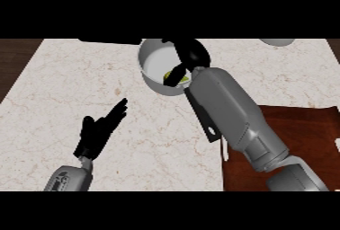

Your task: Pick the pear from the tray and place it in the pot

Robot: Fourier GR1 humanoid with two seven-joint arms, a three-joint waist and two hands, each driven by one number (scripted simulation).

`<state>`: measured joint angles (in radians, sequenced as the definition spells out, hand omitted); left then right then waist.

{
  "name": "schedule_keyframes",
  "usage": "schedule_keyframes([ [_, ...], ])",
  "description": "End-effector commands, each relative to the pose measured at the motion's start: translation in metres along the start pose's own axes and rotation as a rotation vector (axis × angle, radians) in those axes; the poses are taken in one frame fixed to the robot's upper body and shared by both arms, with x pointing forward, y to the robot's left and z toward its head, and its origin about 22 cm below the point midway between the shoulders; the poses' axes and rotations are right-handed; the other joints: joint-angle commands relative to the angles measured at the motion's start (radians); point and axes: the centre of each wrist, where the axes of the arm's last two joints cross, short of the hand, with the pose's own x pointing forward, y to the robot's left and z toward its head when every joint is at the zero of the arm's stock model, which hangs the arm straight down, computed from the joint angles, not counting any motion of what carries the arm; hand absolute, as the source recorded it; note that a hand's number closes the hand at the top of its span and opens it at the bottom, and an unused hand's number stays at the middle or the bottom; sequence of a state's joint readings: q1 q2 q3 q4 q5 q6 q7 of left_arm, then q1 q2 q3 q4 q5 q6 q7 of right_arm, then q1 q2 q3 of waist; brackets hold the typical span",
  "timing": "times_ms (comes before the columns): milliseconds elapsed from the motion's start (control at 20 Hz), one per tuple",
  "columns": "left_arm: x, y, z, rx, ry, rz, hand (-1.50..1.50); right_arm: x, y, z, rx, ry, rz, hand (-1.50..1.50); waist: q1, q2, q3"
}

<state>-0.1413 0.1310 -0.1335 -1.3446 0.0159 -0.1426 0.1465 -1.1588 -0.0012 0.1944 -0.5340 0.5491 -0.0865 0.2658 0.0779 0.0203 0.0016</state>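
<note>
Hanging over the pot: right robot hand, fingers curled round the pear; left robot hand spread over the tabletop; tray at right.

The table is topped with pale, marble-like stone, smooth and faintly veined in brown, and dark wood grain is seen in the wooden strip beyond its left edge. The tray is made of reddish-brown wood with a dull finish, while the pot is shown as smooth, grey metal with a soft sheen. The right forearm and left forearm are cased in smooth grey shells, like plastic or painted metal, with a soft sheen, and the left hand and right hand are finished in matt black.
</note>
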Motion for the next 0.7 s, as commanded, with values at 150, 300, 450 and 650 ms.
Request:
schedule_keyframes([
  [150, -0.010, 0.004, 0.003, 0.032, 0.017, 0.003, 0.00, -0.006, -0.024, 0.001, -0.321, -0.044, -0.407, -1.50, -0.030, -0.007, -0.001],
  [300, -0.020, 0.009, 0.013, 0.037, 0.031, 0.023, 0.00, -0.004, -0.039, -0.001, -0.419, -0.047, -0.507, -1.50, -0.047, -0.011, -0.001],
  [450, -0.023, 0.015, 0.015, 0.070, 0.033, 0.012, 0.00, -0.015, -0.058, -0.002, -0.473, -0.072, -0.580, -1.50, -0.054, -0.013, -0.001],
  [650, -0.008, 0.026, 0.020, 0.089, 0.030, 0.021, 0.00, -0.062, -0.074, 0.007, -0.505, -0.099, -0.641, -1.50, -0.070, -0.020, -0.001],
])
